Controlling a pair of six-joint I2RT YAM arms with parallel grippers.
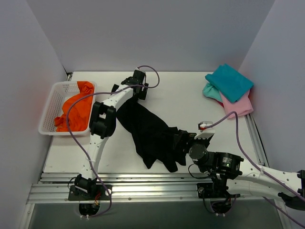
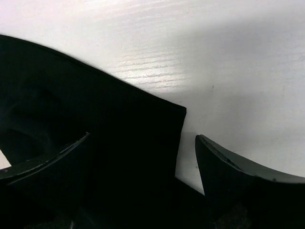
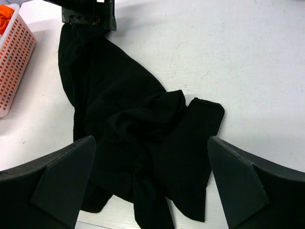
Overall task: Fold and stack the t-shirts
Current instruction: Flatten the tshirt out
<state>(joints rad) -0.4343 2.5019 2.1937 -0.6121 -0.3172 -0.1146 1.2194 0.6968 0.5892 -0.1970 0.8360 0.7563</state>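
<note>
A black t-shirt (image 1: 147, 133) lies crumpled in a long diagonal heap on the white table (image 1: 181, 100). My left gripper (image 1: 138, 88) hangs open over the shirt's far end; in the left wrist view the black cloth (image 2: 95, 119) and its corner sit between the spread fingers (image 2: 228, 167), ungripped. My right gripper (image 1: 183, 140) is open above the shirt's near right end, with bunched folds (image 3: 143, 133) below its spread fingers (image 3: 238, 181). A teal t-shirt (image 1: 229, 81) lies on a pink one (image 1: 240, 106) at the back right. An orange t-shirt (image 1: 74, 107) fills the basket.
The white mesh basket (image 1: 47, 112) stands at the left table edge, also in the right wrist view's corner (image 3: 14, 62). Grey walls close in the left, back and right sides. Aluminium rails (image 1: 143, 183) run along the near edge by the arm bases.
</note>
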